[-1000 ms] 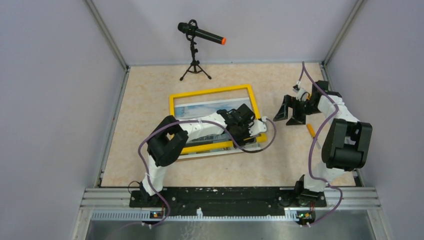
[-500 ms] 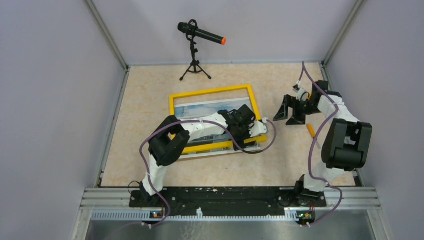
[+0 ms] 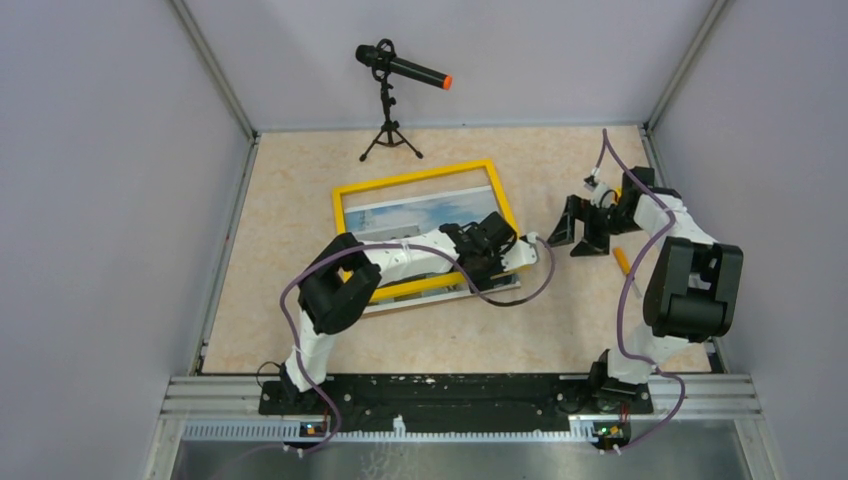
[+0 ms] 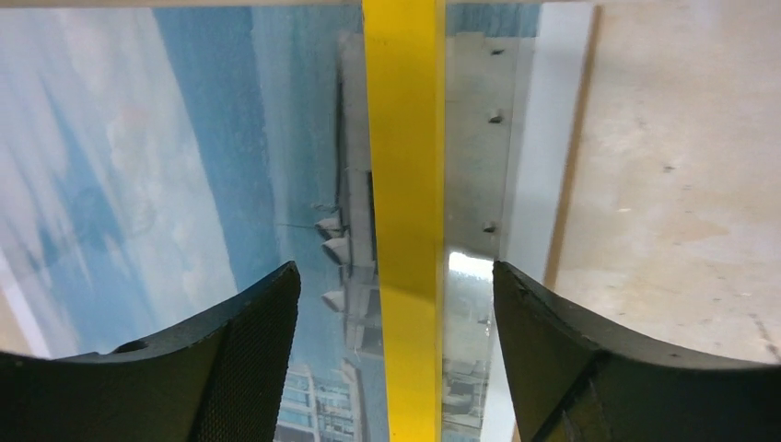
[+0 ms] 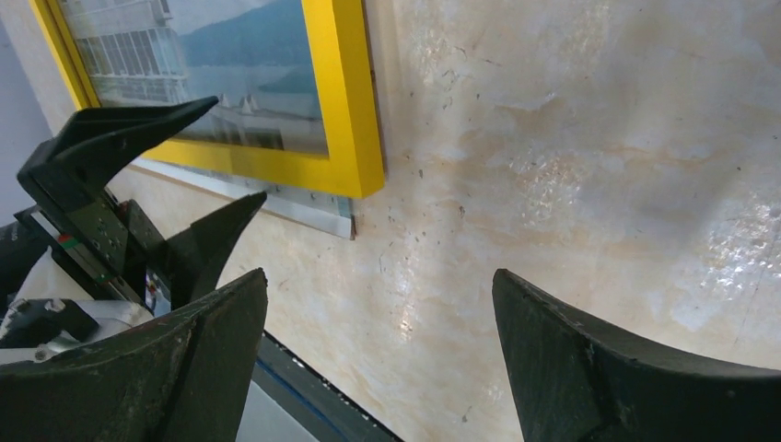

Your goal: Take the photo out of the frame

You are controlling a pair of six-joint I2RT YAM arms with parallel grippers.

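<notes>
While the left gripper (image 4: 396, 276) hangs spread astride the near bar of the yellow frame (image 3: 415, 177), the photo (image 3: 420, 212) lies under it mid-table, its near edge poking out. The right gripper (image 5: 379, 276), also spread, hovers beside the frame's corner. A microphone (image 3: 405, 68) stands far back on the beige table (image 3: 290, 230), between lilac walls (image 3: 100, 150).

Black microphone (image 3: 403, 68) with orange tip on small tripod, beige marbled table (image 3: 280, 200), small orange stick (image 3: 622, 261) at right

photo (image 3: 415, 213) partly hidden under left arm (image 3: 400, 262)
</notes>
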